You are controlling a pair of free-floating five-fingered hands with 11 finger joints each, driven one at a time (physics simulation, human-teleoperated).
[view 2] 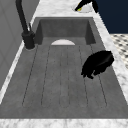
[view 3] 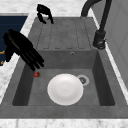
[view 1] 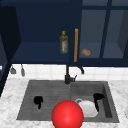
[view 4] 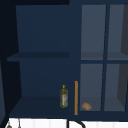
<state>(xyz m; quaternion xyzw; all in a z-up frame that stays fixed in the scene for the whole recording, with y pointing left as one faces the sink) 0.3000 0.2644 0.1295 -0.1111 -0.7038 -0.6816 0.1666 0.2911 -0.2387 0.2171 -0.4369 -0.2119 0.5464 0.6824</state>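
Observation:
My left hand (view 1: 38, 100) hovers over the ribbed drainboard (view 1: 47, 92) on the sink's left side. Its fingers hang loosely bent and hold nothing, as the left side view (view 2: 98, 64) and the right side view (view 3: 44, 11) also show. My right hand (view 1: 98, 98) hangs above the right basin near its front wall, with straight fingers pointing down (view 3: 23, 48), touching nothing. A white plate (view 3: 65, 89) lies flat on the basin floor below it (view 1: 88, 109). A red ball (view 1: 67, 115) shows large at the sink's front edge. A small red thing (view 3: 36, 74) sits by the basin's front wall.
A black faucet (view 1: 67, 75) stands behind the sink's middle. The drain (view 3: 82, 80) lies beside the plate. The wall cabinet above has its left door open, with an olive oil bottle (view 4: 64, 96), a brown roll (view 4: 86, 106) and an orange door handle (view 4: 76, 97). Marble counter (view 1: 10, 105) surrounds the sink.

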